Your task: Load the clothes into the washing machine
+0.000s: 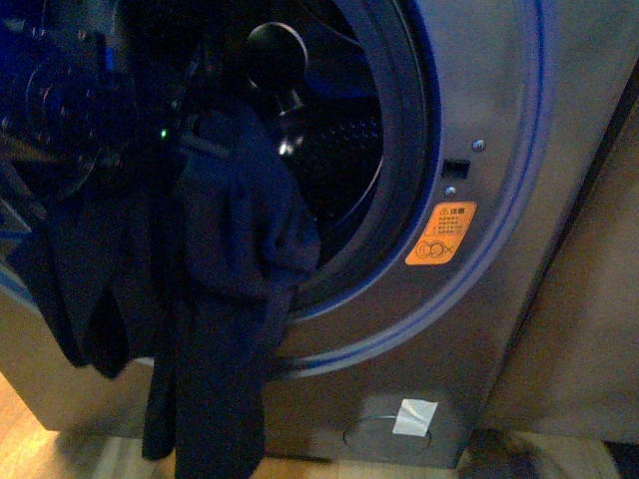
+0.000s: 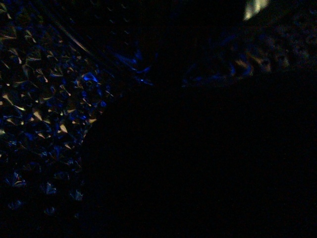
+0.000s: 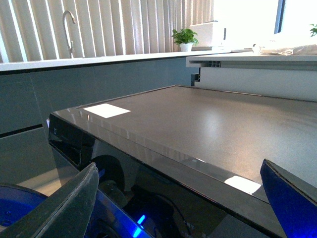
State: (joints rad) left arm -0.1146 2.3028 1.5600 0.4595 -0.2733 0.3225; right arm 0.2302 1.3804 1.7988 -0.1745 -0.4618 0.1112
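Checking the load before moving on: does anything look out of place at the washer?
Yes. The clothes dangle outside the washing machine, draped across its porthole rim and down the front towards the floor, not inside the drum.

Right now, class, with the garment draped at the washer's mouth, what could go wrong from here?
1. Much of the clothes hangs outside over the lower rim of the washing machine; the weight may drag them to the floor.
2. The right gripper is open and empty above the machine's top, so it offers no support.
3. The left wrist view is dark, so whether the left arm holds the fabric cannot be checked.
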